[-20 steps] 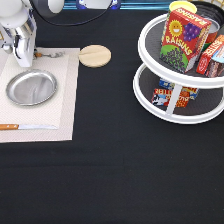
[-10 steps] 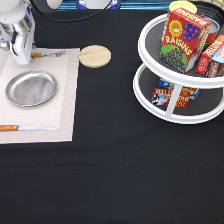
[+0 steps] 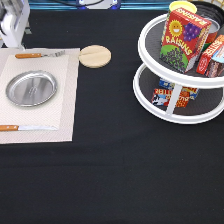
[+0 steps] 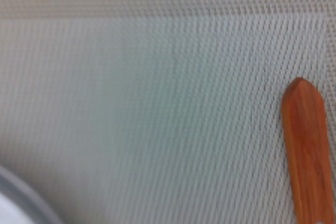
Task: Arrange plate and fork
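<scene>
The claw is hovering at the exterior view's top left, its jaws open. The plate is lying on the mat, the fork beside it toward the top.

Exterior view sits high and off my arm, looking down across the bench, taking in the whole spread from the placemat at its left to the two-tier turntable at its right. My gripper shows at its top left corner. Wrist view rides on my hand, aimed down and very close: woven placemat fills it, a brown-orange fork handle tip at one edge, a sliver of plate rim in a corner. Both views share that patch of mat between fork and plate
</scene>
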